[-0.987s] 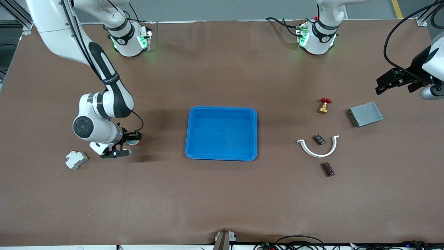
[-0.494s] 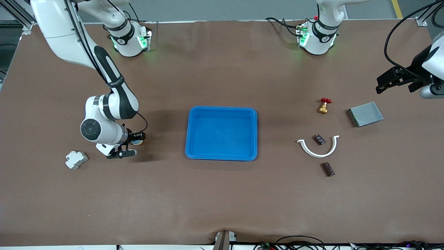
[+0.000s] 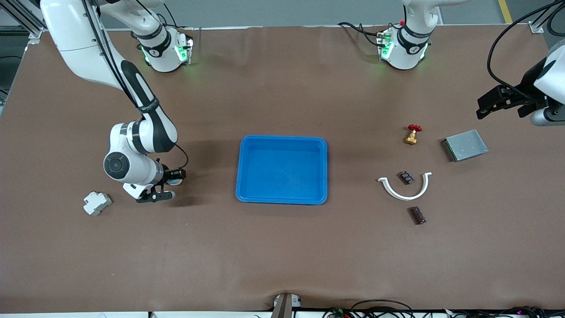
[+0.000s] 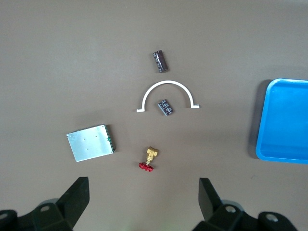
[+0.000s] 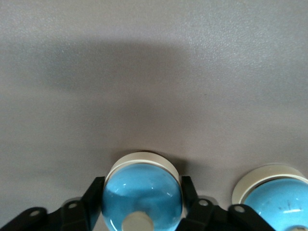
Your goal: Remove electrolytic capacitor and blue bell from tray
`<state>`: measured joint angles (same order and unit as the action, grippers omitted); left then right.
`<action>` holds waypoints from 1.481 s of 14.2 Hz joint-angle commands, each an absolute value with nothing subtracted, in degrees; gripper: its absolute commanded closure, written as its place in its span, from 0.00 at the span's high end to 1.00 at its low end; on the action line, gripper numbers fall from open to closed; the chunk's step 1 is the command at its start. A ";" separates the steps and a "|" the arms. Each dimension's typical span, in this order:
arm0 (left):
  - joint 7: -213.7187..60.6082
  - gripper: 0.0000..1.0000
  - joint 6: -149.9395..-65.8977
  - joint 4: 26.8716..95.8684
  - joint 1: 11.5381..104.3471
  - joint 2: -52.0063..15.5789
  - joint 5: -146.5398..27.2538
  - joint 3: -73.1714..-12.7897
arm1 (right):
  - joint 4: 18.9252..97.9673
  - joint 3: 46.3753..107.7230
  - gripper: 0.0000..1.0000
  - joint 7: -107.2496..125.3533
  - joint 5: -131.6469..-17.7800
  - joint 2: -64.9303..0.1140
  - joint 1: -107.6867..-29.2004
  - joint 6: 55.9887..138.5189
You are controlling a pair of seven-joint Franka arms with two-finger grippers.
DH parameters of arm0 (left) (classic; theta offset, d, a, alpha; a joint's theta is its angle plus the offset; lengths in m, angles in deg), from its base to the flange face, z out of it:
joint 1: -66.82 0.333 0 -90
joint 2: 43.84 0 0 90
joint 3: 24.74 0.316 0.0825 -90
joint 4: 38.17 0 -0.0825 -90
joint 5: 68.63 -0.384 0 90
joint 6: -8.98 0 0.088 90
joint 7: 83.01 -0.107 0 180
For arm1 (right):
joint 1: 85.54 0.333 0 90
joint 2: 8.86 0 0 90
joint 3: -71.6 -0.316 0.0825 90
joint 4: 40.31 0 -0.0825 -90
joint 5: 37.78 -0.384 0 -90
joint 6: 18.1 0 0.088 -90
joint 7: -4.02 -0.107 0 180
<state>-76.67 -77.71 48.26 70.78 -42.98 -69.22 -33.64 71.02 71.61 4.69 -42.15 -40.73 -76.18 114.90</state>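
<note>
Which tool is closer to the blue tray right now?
Right. The right tool sits low over the table beside the blue tray, toward the right arm's end, around a blue bell. The left tool hangs open past the metal box, at the left arm's end.

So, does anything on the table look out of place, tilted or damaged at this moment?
Nothing looks spilled or damaged. The blue tray lies square and empty. The right gripper, low beside it, is opening around a blue bell; a second blue dome shows next to it. The left gripper waits open up near the metal plate.
</note>
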 commanded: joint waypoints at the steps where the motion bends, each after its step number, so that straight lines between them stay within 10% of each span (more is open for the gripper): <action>1: -76.94 1.00 -76.89 47.61 70.77 -42.61 -68.99 -33.88 | 69.99 71.69 1.00 4.37 -42.53 -40.50 -76.05 113.83; 21: -77.12 1.00 -76.27 47.61 70.95 -43.13 -69.16 -33.97 | 32.04 70.90 1.00 4.37 -37.70 -27.23 -81.05 54.95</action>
